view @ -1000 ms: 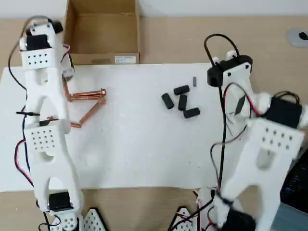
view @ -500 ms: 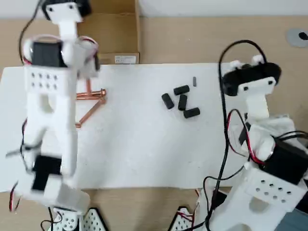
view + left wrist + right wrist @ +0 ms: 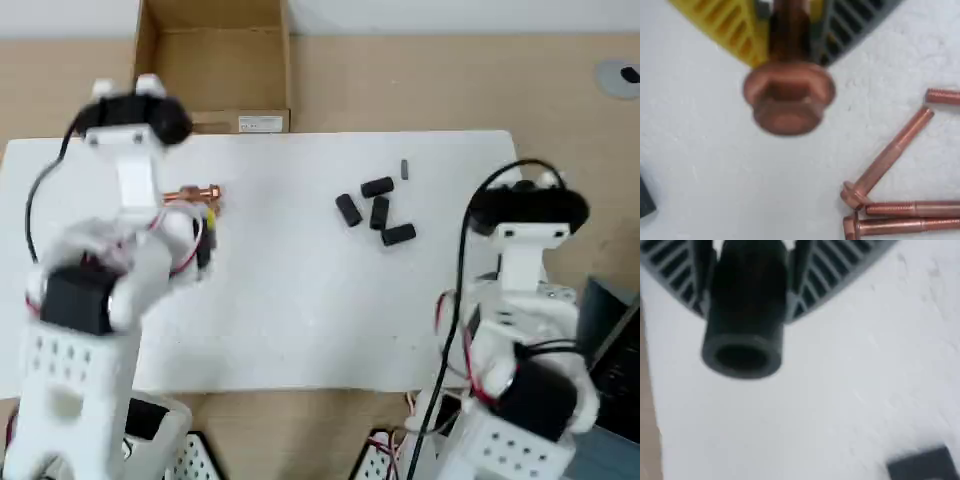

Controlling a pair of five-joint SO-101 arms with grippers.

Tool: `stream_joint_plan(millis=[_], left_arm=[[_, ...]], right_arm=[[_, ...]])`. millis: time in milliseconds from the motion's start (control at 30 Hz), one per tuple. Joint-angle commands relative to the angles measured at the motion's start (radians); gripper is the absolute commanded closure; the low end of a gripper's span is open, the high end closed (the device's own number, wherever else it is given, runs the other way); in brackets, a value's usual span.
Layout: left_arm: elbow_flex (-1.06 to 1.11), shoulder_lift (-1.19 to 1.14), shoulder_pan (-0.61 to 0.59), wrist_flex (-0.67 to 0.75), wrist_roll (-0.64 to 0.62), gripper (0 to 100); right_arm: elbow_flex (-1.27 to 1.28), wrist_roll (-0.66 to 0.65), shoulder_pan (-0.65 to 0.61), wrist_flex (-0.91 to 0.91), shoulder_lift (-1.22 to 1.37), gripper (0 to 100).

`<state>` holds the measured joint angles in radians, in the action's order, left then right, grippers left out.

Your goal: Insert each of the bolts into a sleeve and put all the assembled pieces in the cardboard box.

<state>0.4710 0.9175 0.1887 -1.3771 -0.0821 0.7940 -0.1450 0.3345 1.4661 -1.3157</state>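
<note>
**Copper bolt in one hand, black sleeve in the other**

Wood-toned worktop (image 3: 400, 80) carries a white sheet (image 3: 300, 290) that covers most of its middle. The left arm (image 3: 90, 330) stands over the sheet's left part and the right arm (image 3: 520, 330) over its right edge, well apart. An open cardboard box (image 3: 200, 122) sits at the far side of the worktop, its front wall touching the sheet's far edge, just beyond the left arm.

The left hand (image 3: 790, 30) is closed on a held bolt (image 3: 789, 97). One yellow finger and one dark finger clamp the shank, and the flanged hex head points down at the sheet. The right hand (image 3: 747, 270) grips a held sleeve (image 3: 742, 325) between its ribbed grey fingers, with the sleeve's open bore facing the sheet below.

Several loose bolts (image 3: 887, 155) lie on the sheet beside the left hand, two of them side by side and a third angled across their heads. A cluster of four black sleeves (image 3: 379, 212) lies close together on the sheet between the arms, nearer the right one. A small grey pin (image 3: 404, 169) rests just beyond the cluster.
</note>
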Motion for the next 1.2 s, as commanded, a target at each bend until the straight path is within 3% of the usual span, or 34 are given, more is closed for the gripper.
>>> stream_joint_plan(millis=[0, 300, 533, 900, 1100, 1167], left_arm=[[0.242, 0.239, -0.009, 0.135, -0.005, 100], [0.537, 0.656, -0.005, 0.198, -0.153, 100], [0.674, 0.92, -0.002, 0.302, -0.161, 100], [0.623, 0.898, 0.002, 0.33, -0.17, 100], [0.566, 0.898, 0.135, 0.33, -0.404, 100], [0.539, 0.898, 0.199, 0.331, -0.423, 100]], right_arm=[[0.087, 0.044, -0.076, -0.075, -0.105, 98.9], [0.251, 0.189, -0.344, -0.169, -0.285, 98.9], [0.348, 0.193, -0.581, -0.232, -0.406, 98.9], [0.401, 0.193, -0.869, -0.249, -0.479, 98.9], [0.409, 0.192, -1.007, -0.267, -0.473, 98.9], [0.414, 0.187, -1.032, -0.276, -0.473, 98.9]])
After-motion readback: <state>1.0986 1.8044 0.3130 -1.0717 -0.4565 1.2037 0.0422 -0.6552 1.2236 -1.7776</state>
